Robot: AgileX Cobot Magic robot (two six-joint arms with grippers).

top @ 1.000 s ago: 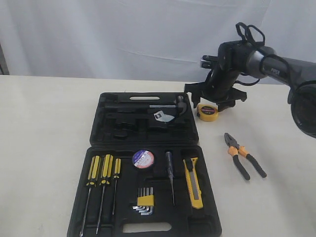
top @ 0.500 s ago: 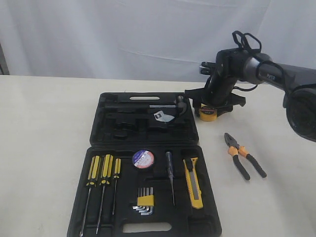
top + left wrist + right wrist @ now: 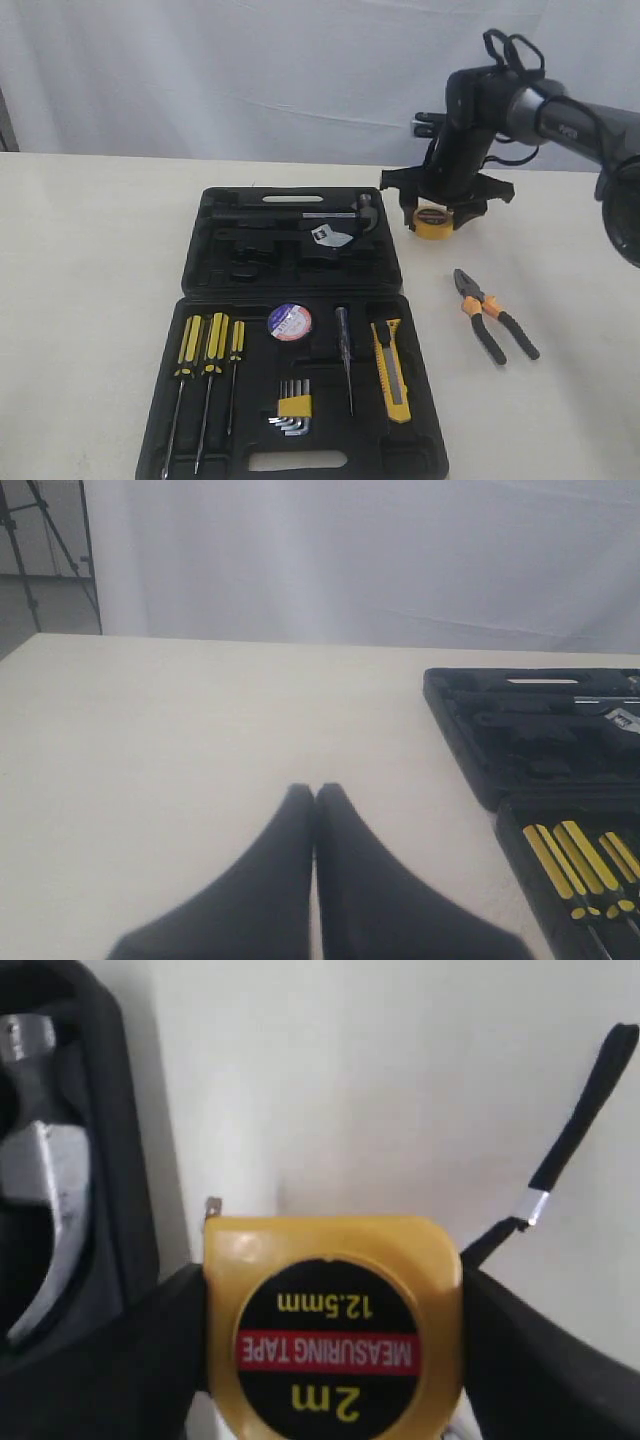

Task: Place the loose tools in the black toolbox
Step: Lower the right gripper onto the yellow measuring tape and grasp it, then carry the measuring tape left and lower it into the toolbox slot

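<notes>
The black toolbox (image 3: 300,285) lies open on the table, with the dark tape roll (image 3: 290,322) and the yellow-black utility knife (image 3: 391,368) lying in its near half. Orange-black pliers (image 3: 495,313) lie loose on the table to its right. Just off the box's far right corner, my right gripper (image 3: 436,212) is shut on the yellow tape measure (image 3: 433,221). In the right wrist view the fingers (image 3: 165,1345) press both sides of the tape measure (image 3: 335,1260); its black strap (image 3: 580,1110) trails off. My left gripper (image 3: 315,792) is shut on nothing over bare table, left of the toolbox (image 3: 470,740).
Yellow-handled screwdrivers (image 3: 208,350), a hex key set (image 3: 292,410) and a thin tester screwdriver (image 3: 344,355) sit in the near half. A hammer (image 3: 340,215) lies in the far half, its steel head (image 3: 40,1190) close beside the held tape measure. White curtain behind.
The right gripper dropped round the tape measure and closed on it. The tape measure now sits slightly to the right and higher in the exterior view.
</notes>
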